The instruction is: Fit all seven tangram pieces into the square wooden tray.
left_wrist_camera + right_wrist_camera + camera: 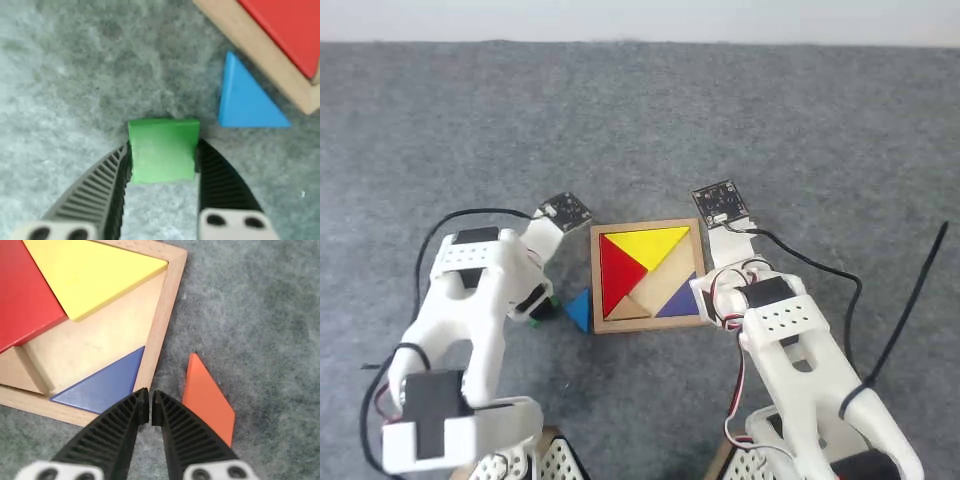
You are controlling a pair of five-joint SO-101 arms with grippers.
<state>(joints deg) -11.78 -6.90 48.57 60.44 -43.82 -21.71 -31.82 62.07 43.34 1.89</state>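
Now, my left arm bends low over the tabletop (770, 130), its pincer (162, 167) clamped on the green square (161, 140), with the blue triangle (245, 102) near it, just outside the tray (640, 326). My right arm angles down by the tray's right edge, pincer (150, 402) pressed together, the orange piece (207, 397) alongside.
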